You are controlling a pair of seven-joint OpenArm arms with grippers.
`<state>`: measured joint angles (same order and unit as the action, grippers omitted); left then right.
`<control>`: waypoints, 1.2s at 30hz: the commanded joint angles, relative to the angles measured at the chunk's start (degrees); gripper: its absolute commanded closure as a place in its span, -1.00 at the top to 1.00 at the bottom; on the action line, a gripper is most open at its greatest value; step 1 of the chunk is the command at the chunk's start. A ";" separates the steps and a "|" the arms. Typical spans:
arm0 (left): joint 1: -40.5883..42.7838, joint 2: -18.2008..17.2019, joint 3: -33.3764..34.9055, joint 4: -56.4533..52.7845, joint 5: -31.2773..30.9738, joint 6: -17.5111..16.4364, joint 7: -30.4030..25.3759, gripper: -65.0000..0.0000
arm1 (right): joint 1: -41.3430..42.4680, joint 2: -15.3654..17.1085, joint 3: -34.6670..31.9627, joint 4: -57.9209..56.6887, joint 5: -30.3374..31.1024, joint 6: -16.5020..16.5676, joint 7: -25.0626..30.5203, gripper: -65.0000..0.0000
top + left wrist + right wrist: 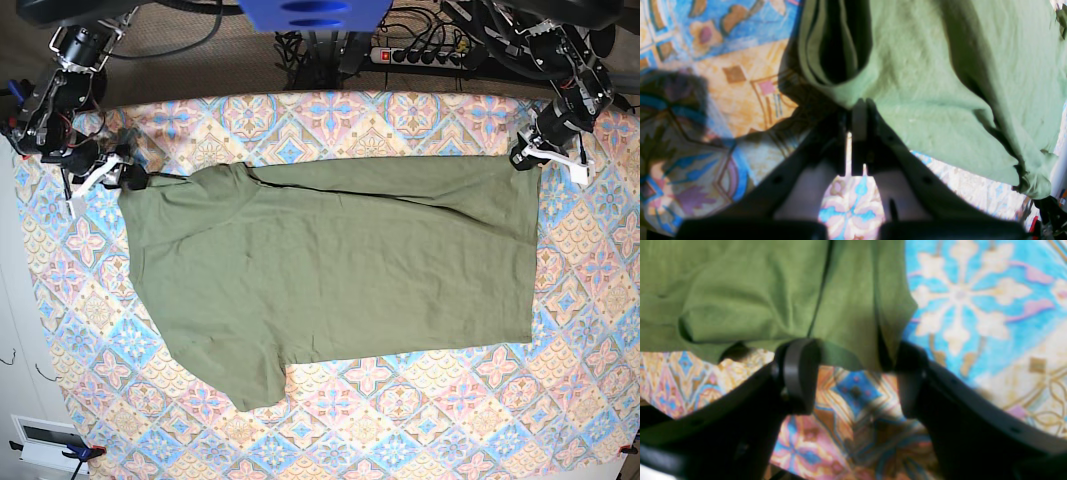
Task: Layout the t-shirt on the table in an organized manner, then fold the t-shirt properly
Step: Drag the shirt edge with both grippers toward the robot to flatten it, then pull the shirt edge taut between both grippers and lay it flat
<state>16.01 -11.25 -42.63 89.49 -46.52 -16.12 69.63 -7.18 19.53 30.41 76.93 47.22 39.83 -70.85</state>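
Your t-shirt (330, 270) lies spread across the middle of the table (420, 420), mostly flat, its long axis running left to right in the base view. One sleeve points toward the near edge at the lower left; the straight hem runs down the right side. The far edge is folded over on itself in a narrow band along the top.

Your left gripper (858, 111) sits at the far right corner of the shirt in the base view. Its jaws are together, clamped on the shirt's edge: in the left wrist view the green cloth meets the closed fingertips right at the hem corner, and the fabric drapes away from them with a dark fold opening just beyond.

Your right gripper (853, 373) is at the far left corner, by the shoulder end. Its jaws stand apart, and in the right wrist view the shirt's edge hangs down between the two fingers (800, 373), touching or nearly touching both; you cannot tell whether the cloth is pinched. Patterned cloth shows through the gap below the shirt's edge.
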 commanded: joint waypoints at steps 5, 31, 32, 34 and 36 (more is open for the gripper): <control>-0.23 -0.75 -0.23 0.84 -0.73 -0.10 -0.66 -1.00 | 0.45 1.26 0.31 0.48 1.09 0.17 0.74 0.10; 6.72 -5.94 0.74 1.10 -0.99 -0.19 1.45 -1.00 | -6.84 1.44 0.93 8.39 4.25 0.17 0.39 -0.89; 7.24 -6.03 0.74 1.10 -0.99 -0.19 1.45 -1.00 | -7.72 1.44 0.93 8.83 4.51 0.17 0.30 -0.89; 7.86 -6.03 0.83 1.10 -0.99 -0.19 1.45 -1.00 | -9.57 1.44 1.19 10.42 4.51 0.17 0.30 -0.89; 8.47 -6.12 1.71 1.10 -0.99 -0.19 1.63 -1.00 | -11.59 1.44 2.86 12.26 4.51 0.17 0.30 -0.89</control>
<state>23.97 -16.38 -41.10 89.71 -47.66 -16.34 70.98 -18.48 19.64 32.29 88.16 51.29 39.88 -71.18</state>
